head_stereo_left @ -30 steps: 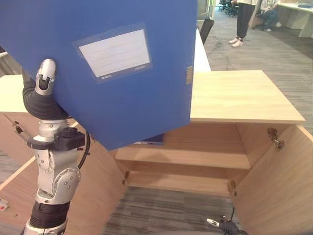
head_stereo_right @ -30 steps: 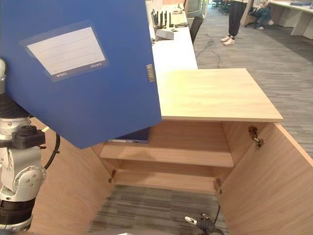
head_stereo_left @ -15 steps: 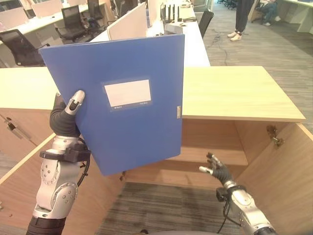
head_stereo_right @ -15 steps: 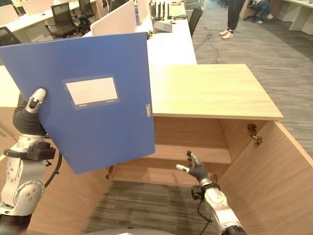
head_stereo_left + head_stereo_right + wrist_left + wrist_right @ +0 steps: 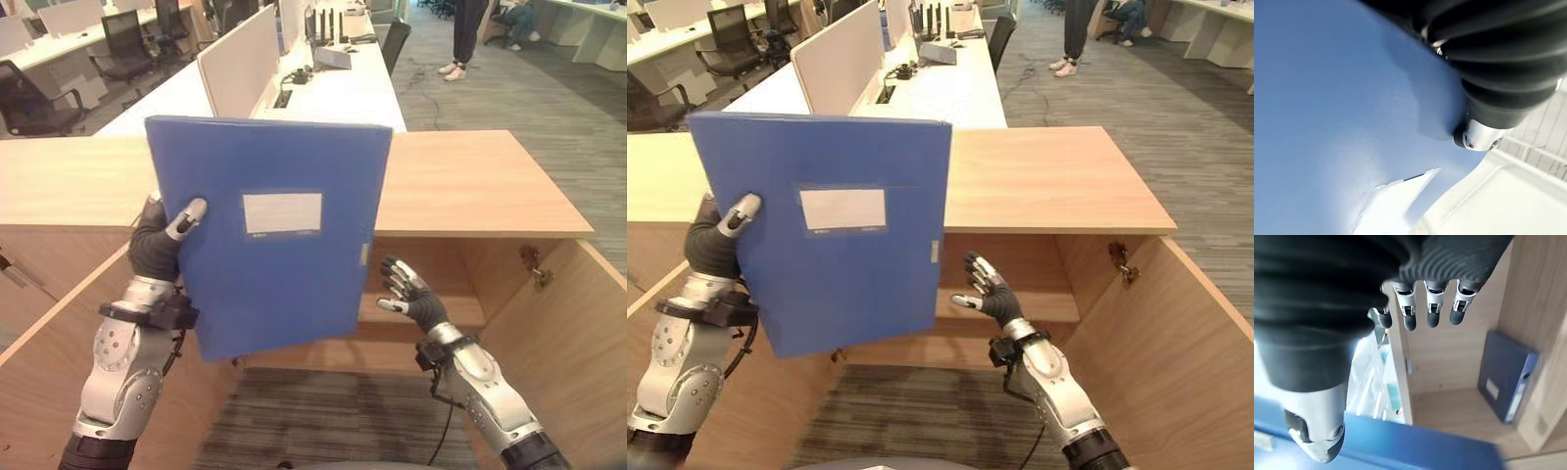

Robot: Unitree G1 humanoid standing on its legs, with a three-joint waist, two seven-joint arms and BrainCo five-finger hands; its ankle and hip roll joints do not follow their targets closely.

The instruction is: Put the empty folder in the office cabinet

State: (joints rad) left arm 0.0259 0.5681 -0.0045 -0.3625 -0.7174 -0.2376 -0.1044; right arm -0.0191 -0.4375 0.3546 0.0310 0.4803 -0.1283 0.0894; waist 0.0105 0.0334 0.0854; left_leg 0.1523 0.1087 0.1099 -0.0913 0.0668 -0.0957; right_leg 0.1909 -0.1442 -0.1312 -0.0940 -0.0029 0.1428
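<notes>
A blue folder (image 5: 274, 240) with a white label pocket (image 5: 282, 212) on its face is held upright in the air in front of an open wooden office cabinet (image 5: 480, 201). The robot's left hand (image 5: 162, 240) grips the folder's left edge, its thumb (image 5: 187, 217) pressed on the front face and the rest of the hand behind the cover. The folder's lower part hangs before the left half of the cabinet's opening, and its top edge rises above the cabinet's top board.

The right hand (image 5: 409, 294) is raised just beside the folder's lower right corner, fingers spread wide and holding nothing. It sits in front of the cabinet's inner shelf (image 5: 470, 311). The right cabinet door (image 5: 573, 343) stands swung open at the right, with a metal hinge (image 5: 534, 264) on the inside wall. The left door (image 5: 49, 362) is open too.

In the right wrist view, a second blue folder (image 5: 1506, 377) lies flat inside the cabinet on its wooden shelf.

Behind the cabinet stretches a white desk (image 5: 333, 83) with partitions, and a person's legs (image 5: 465, 34) stand far off on the carpet.
</notes>
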